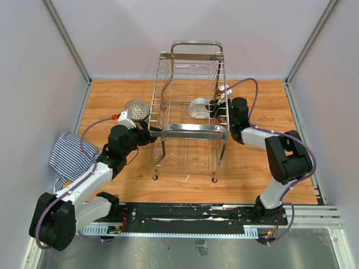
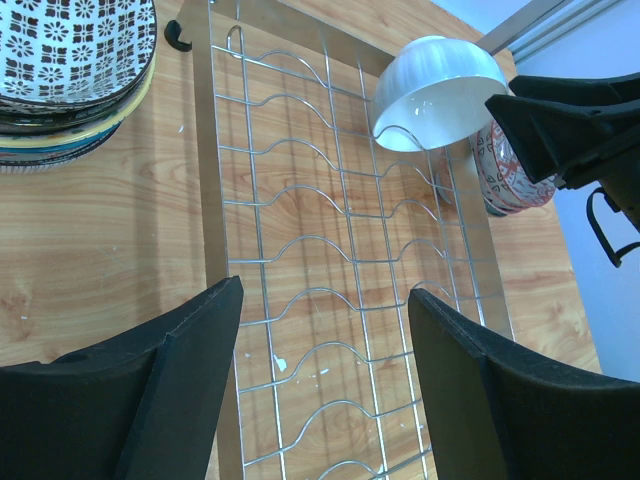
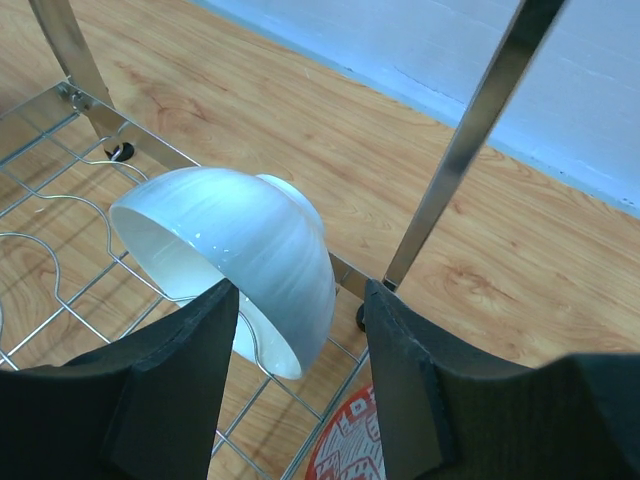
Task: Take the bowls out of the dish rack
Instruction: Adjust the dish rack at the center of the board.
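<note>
Mostly done, I'd say: patterned bowls [image 1: 137, 109] stacked on the surface at the dish rack's [image 1: 193, 130] 9 o'clock, red-patterned bowl [image 2: 505, 180] just outside at 3, white bowl [image 1: 198, 107] tilted inside at 3 not yet out, right claw [image 3: 300, 287] half-open astride its rim, left claw [image 2: 325, 290] wide, empty.

Top view: bright, even overhead light. The rack [image 1: 193, 130] casts only a faint, soft shadow on the desk [image 1: 112, 101]. White glints on the chrome tubes. Frame posts [image 1: 67, 39] lean outward, wide-angle distortion.

Left wrist: rack wires sharp. Bowl [image 2: 440, 90] nearly blown out along the rim. Left end effector [image 2: 325, 290] black, detail crushed.

Right wrist: small glare spots on the bowl glaze. Bluish cast on the wall [image 3: 350, 40]. Right end effector [image 3: 300, 290] close to the lens, slightly soft.
</note>
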Controlling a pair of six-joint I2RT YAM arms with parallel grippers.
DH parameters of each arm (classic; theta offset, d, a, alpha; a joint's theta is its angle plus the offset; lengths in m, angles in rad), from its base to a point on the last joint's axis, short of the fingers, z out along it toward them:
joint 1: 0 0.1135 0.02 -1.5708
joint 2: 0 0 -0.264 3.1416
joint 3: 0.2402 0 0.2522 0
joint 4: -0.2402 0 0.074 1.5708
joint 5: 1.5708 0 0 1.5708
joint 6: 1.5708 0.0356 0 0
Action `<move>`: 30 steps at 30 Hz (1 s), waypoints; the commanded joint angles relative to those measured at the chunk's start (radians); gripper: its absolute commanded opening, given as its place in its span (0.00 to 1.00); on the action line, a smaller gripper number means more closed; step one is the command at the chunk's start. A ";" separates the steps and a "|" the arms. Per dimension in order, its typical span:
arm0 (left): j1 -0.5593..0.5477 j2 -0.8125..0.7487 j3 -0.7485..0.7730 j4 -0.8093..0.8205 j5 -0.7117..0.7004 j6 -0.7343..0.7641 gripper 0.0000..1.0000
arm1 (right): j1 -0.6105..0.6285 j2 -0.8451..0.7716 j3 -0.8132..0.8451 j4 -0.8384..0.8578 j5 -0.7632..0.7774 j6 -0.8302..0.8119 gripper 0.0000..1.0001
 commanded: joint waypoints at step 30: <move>-0.007 0.022 -0.016 0.081 0.006 -0.004 0.72 | 0.085 0.184 -0.019 0.382 0.136 -0.151 0.43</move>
